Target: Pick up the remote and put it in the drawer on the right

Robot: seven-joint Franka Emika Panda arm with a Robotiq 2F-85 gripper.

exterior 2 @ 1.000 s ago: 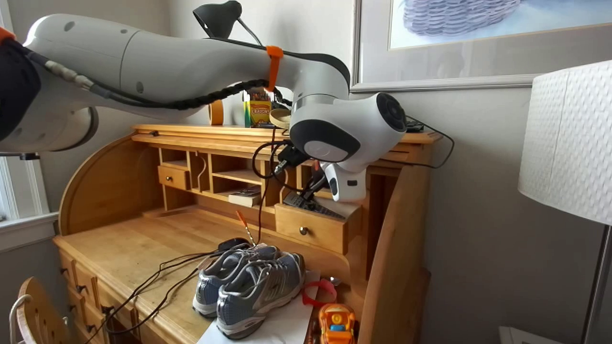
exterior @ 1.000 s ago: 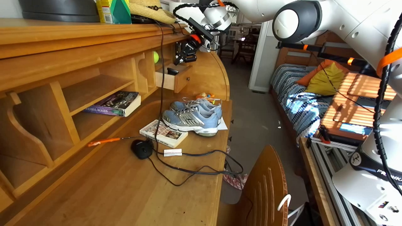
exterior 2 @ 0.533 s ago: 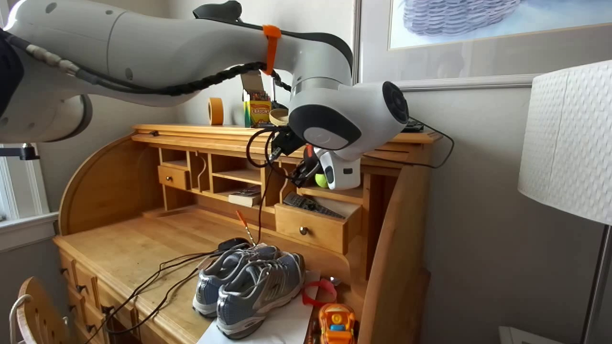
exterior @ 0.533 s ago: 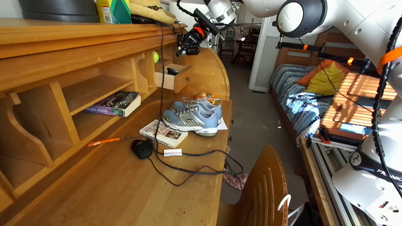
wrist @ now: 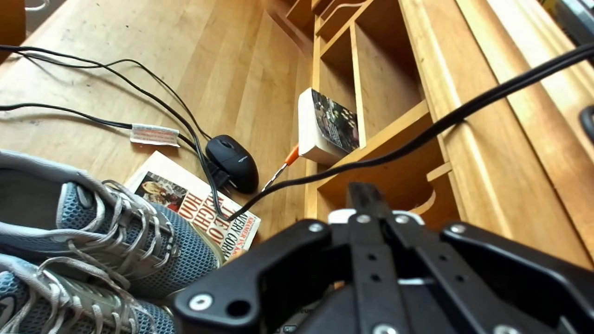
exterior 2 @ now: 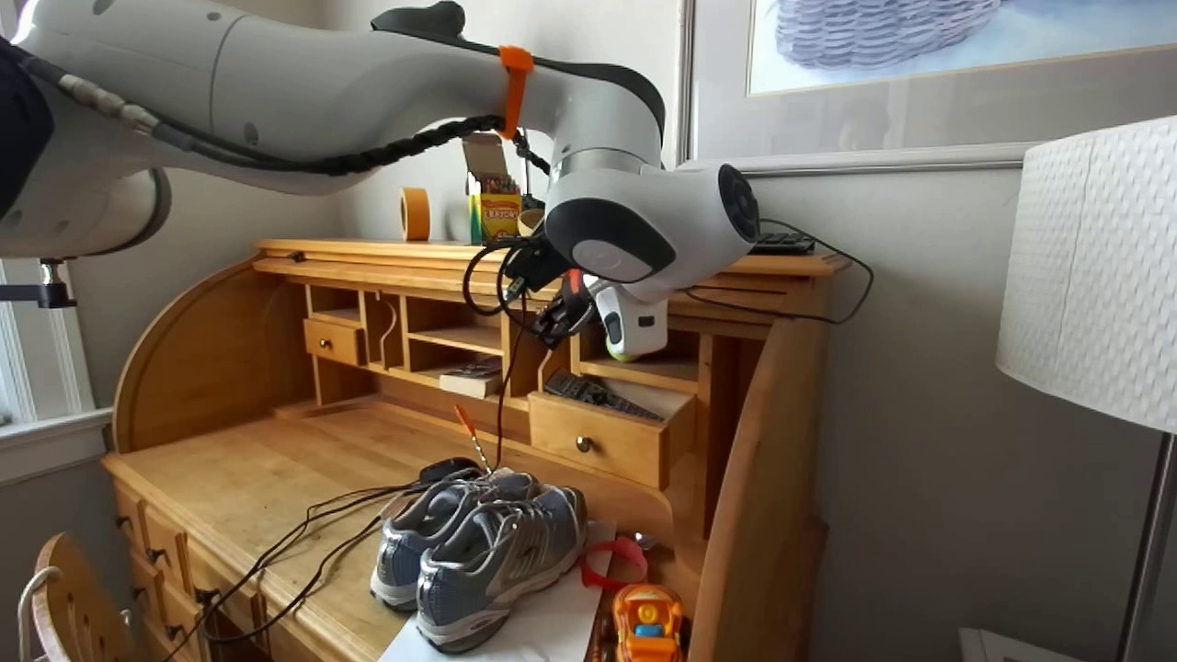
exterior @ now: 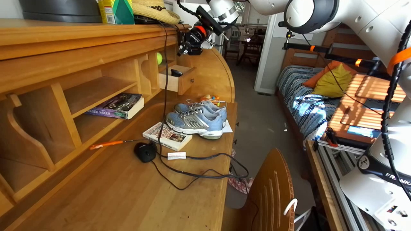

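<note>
The remote (exterior 2: 602, 395) is a slim dark bar with small buttons. It lies aslant in the open drawer (exterior 2: 625, 452), with one end raised toward the drawer's left side. In an exterior view only a short dark end of the remote (exterior: 176, 73) shows above the drawer's side (exterior: 169, 82). My gripper (exterior 2: 550, 340) hangs above and to the left of the drawer, apart from the remote. In the wrist view the gripper (wrist: 369, 197) has its fingers together with nothing between them. The remote and the drawer barely show in the wrist view.
A black cord (exterior: 165, 73) hangs from the desk top close to the gripper and crosses the wrist view (wrist: 399, 150). Sneakers (exterior: 196, 122), a booklet (exterior: 167, 136) and a mouse (exterior: 145, 152) lie on the desk below. A tennis ball (exterior: 159, 58) sits in a cubby above the drawer.
My gripper has risen away from the remote and drawer and shifted slightly left toward the hanging cord. The remote stays in the drawer, and the drawer has not moved.
</note>
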